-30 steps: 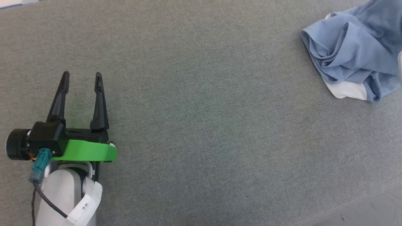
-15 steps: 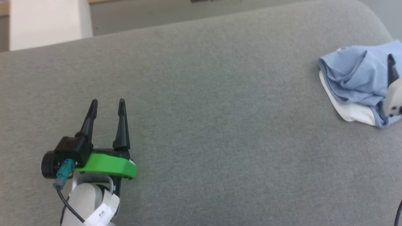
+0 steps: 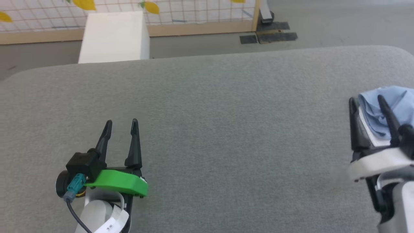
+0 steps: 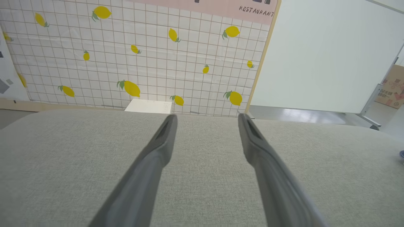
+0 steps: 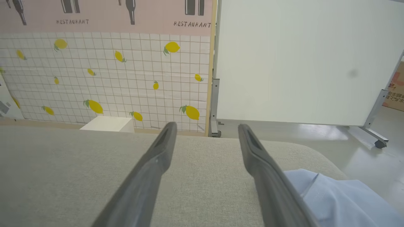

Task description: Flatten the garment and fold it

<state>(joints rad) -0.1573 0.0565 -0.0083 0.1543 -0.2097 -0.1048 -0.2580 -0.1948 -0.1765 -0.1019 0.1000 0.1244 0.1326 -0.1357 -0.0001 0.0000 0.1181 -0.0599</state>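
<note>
Garment [image 3: 393, 106] bunched at the right edge of the padded surface [image 3: 226, 129], middle wide open; left gripper [image 3: 121, 124] and right gripper [image 3: 366, 99] level, splayed, empty.

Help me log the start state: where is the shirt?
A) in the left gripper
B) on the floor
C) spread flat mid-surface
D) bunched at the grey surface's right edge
D: the shirt lies bunched at the right edge of the grey surface, beside the open right gripper; the left gripper stands open, far from it.
</note>
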